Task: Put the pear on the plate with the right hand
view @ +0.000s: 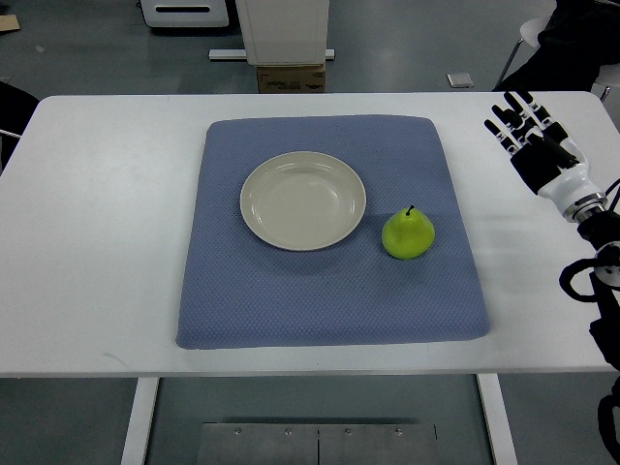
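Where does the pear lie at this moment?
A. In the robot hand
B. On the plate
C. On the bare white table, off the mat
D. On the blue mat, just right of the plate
D. The pear sits on the blue mat beside the right edge of the empty plate, while the right robot hand hovers open over the table's far right, holding nothing.

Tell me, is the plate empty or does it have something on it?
Empty. The plate shows only its bare cream surface; the pear sits beside it on the blue mat, to its right.
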You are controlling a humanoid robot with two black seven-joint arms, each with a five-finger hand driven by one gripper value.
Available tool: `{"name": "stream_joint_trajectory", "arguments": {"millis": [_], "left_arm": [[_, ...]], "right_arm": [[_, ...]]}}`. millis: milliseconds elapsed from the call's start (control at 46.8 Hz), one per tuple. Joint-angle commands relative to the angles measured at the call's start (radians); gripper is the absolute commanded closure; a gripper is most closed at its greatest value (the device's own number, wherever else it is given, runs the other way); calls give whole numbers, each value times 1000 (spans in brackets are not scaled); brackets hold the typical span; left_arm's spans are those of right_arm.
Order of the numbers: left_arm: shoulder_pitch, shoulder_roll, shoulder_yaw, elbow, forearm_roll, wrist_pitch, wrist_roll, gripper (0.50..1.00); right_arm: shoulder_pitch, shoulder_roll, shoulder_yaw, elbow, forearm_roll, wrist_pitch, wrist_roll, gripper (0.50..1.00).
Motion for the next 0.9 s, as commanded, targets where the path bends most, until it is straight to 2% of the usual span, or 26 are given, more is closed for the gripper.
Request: {"name": "stream_joint_trajectory", "arguments": {"millis": [0,192,877], "left_arm": [[0,0,0,0,0,0,0,500],[0,0,0,0,0,0,0,500],[0,0,0,0,0,0,0,500]], "right_arm": [[0,4,-9,0,0,0,1,500],[-3,5,-31,0,1,0,52,500],[6,-70,-136,-22,24,-17,46,500]]}}
